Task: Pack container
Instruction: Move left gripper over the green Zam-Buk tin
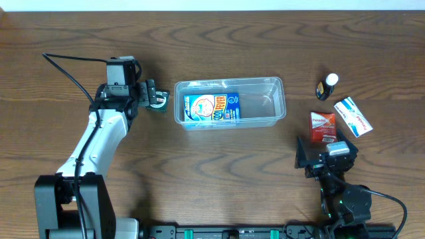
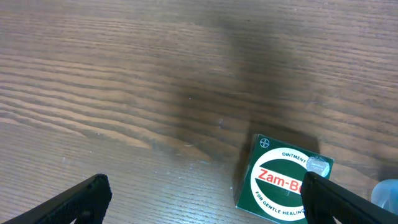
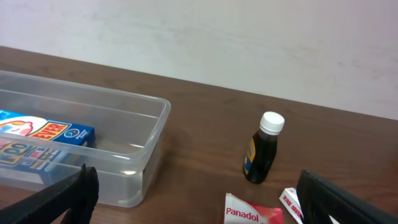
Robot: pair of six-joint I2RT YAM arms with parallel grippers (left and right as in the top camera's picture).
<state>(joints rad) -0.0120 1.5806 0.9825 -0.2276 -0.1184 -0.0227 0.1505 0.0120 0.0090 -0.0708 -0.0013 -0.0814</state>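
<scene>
Left gripper (image 1: 157,97), spread wide, reaches over green box (image 2: 280,183).

We read this as a robotics lab bench. A bare wood-grain table (image 1: 219,172) meets a plain white wall (image 3: 249,37) at its far edge. A cabled left arm (image 1: 96,143) and right arm (image 1: 345,199) are mounted at the near edge. A clear container (image 1: 229,80), a Panadol box (image 1: 323,127) and a dark medicine bottle (image 1: 327,87) are laid out like test props.

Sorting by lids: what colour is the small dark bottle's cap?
White cap on the small dark bottle; clearest from right wrist.
</scene>
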